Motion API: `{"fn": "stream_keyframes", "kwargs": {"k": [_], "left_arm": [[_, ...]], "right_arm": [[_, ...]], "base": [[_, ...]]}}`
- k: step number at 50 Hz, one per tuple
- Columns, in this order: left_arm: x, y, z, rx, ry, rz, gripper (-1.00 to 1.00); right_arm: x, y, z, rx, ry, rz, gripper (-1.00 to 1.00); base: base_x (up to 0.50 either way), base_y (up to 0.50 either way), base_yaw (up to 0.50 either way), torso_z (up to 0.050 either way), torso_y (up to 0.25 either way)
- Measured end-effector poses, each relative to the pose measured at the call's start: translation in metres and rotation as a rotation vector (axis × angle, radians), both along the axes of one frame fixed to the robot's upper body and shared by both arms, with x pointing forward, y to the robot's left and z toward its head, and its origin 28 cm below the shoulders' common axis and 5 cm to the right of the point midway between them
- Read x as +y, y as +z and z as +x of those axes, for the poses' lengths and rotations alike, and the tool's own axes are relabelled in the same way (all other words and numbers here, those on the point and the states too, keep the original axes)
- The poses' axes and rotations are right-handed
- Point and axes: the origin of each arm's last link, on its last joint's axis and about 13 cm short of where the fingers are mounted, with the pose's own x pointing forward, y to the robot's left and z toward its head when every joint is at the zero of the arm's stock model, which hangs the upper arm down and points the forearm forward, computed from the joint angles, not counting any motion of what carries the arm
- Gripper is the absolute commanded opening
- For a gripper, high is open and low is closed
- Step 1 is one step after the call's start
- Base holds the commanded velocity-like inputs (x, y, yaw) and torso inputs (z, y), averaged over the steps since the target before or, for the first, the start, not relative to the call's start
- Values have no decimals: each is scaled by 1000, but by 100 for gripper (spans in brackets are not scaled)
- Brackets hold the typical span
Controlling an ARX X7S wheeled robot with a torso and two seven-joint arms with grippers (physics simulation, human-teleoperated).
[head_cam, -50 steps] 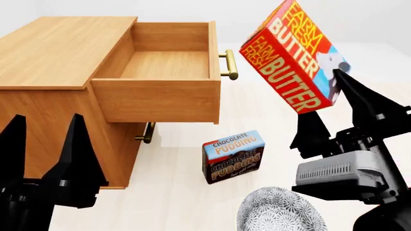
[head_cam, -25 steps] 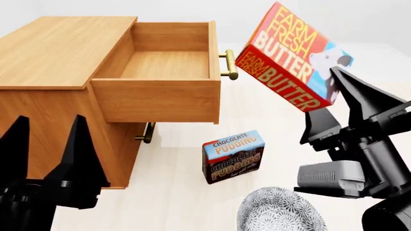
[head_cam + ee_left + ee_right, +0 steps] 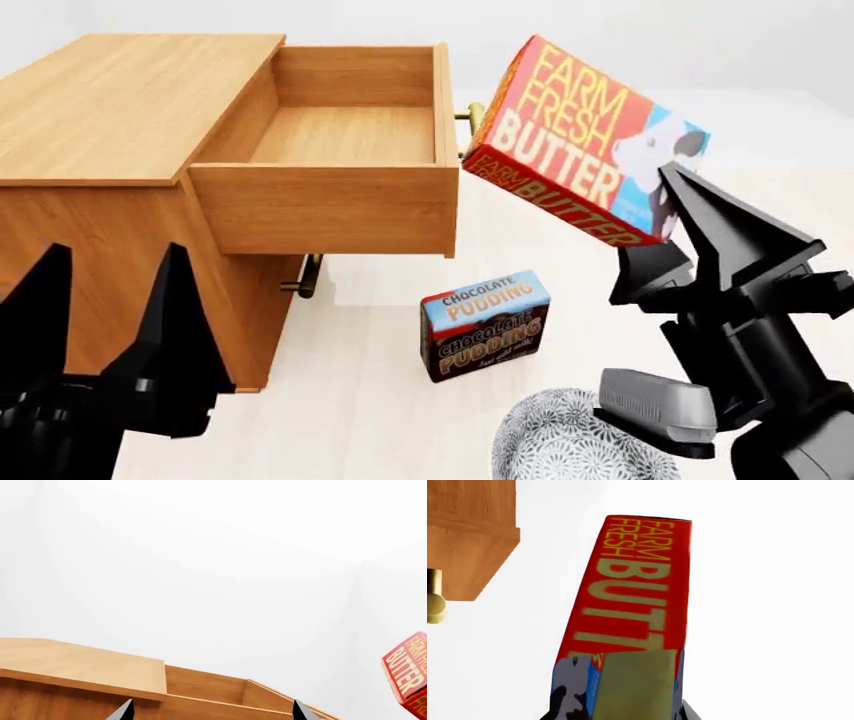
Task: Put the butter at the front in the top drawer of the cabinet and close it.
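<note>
- We see the red rectangular box of Farm Fresh butter (image 3: 583, 140) held up in the air by the black right gripper (image 3: 667, 225), which is closed on the lower right end of the box.
- The butter box is tilted, with its printed face towards us, and its upper left corner is just beside the brass bar handle (image 3: 477, 112) of the honey-brown wooden top drawer (image 3: 334, 205).
- The top drawer is pulled far out from the boxy honey-brown wooden cabinet (image 3: 120, 110), and we see only bare wood on its inner floor.
- In the right wrist view the butter box (image 3: 637, 595) stands long and narrow, and a corner of the drawer (image 3: 467, 535) shows near it, apart from the box.
- The black left gripper (image 3: 114, 310) hovers low in front of the cabinet with its two fingers spread apart and nothing between them.
- In the left wrist view we see the cabinet top (image 3: 80, 662) and the butter box (image 3: 407, 672) far to one side.
- A small dark box of chocolate pudding (image 3: 486, 324) stands on the pale tabletop (image 3: 360, 400), below the drawer.
- A grey patterned round bowl (image 3: 574, 440) is near the pudding box, partly hidden by the right arm.
</note>
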Motion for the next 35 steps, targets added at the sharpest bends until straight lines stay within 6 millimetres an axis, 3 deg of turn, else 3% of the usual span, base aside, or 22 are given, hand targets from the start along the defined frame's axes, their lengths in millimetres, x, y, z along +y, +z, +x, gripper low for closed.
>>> {"fn": "stream_keyframes", "kwargs": {"k": [35], "left_arm": [[-4,1,2,116,-106,83,100]], "right_arm": [[-4,-6,8,-79,-5,-19,-100]], "base": [[0,0,0,0,1]]}}
